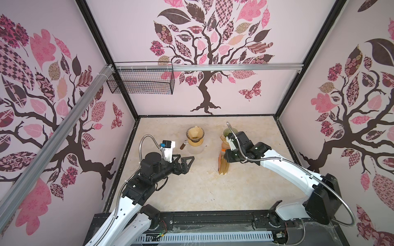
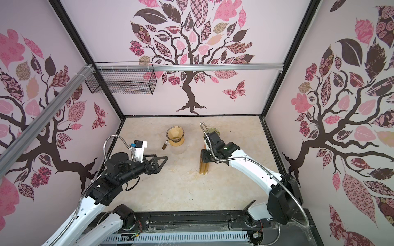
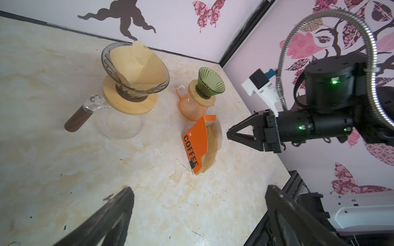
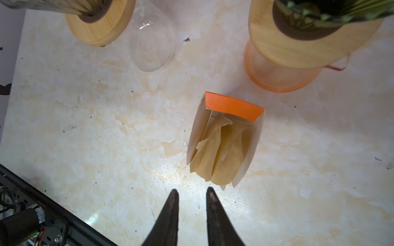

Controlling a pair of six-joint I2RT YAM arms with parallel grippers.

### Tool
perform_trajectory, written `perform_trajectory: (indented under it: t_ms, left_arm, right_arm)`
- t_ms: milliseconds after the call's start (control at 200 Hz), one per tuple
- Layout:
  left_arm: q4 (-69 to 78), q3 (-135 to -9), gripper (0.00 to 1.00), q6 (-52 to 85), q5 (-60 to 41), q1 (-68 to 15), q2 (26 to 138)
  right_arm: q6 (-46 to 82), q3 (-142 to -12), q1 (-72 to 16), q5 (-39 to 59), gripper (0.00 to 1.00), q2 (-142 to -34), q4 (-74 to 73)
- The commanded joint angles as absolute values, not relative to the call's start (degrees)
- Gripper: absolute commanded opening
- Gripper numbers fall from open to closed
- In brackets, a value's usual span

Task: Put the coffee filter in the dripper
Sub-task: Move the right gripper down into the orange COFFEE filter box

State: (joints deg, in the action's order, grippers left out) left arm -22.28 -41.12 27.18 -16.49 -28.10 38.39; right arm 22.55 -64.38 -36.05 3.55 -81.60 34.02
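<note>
One creased paper filter (image 3: 136,64), ribbed glass dripper (image 3: 108,68)

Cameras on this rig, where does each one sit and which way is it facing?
Both top views: high above the robot's base, looking down toward the back wall; left arm, right arm, table and filter box show.
Left wrist: on the left arm, facing across the table at the right gripper and filter box; left gripper wide open.
Right wrist: on the right arm, looking down into the filter box; own fingers narrowly apart.
Shared: all four show the filter box.
</note>
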Motion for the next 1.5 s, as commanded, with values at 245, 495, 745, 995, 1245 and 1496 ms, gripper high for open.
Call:
perform_trajectory:
  t_ms: [245, 495, 745, 995, 1245, 1496]
  left_arm:
    - [-20.04, -39.01, 0.98, 27.25, -18.90, -27.49, 37.13]
    - [-20.16, -38.77, 0.98, 27.24, -18.81, -27.29, 36.83]
    - [-20.14, -38.55, 0.98, 27.51, -18.81, -27.32, 36.53]
    - [-19.99, -38.41, 0.98, 27.86, -18.89, -27.31, 36.47]
    - [-19.83, -38.41, 0.98, 28.12, -19.16, -27.33, 36.15]
    - [-19.83, -38.36, 0.98, 28.02, -19.17, -27.33, 35.86]
  right_arm:
    - [20.48, -66.18, -36.40, 1.48, 0.26, -87.68, 32.73]
    - [19.97, -65.42, -36.45, -0.71, 0.24, -88.32, 32.61]
    - [19.37, -65.92, -36.56, -1.45, 0.20, -88.78, 32.50]
    - [19.00, -67.39, -36.51, -1.49, 0.18, -89.23, 32.98]
    - [18.95, -67.89, -36.54, -2.88, 0.18, -89.02, 32.73]
    - [18.32, -69.02, -36.55, -4.37, 0.19, -91.73, 33.21]
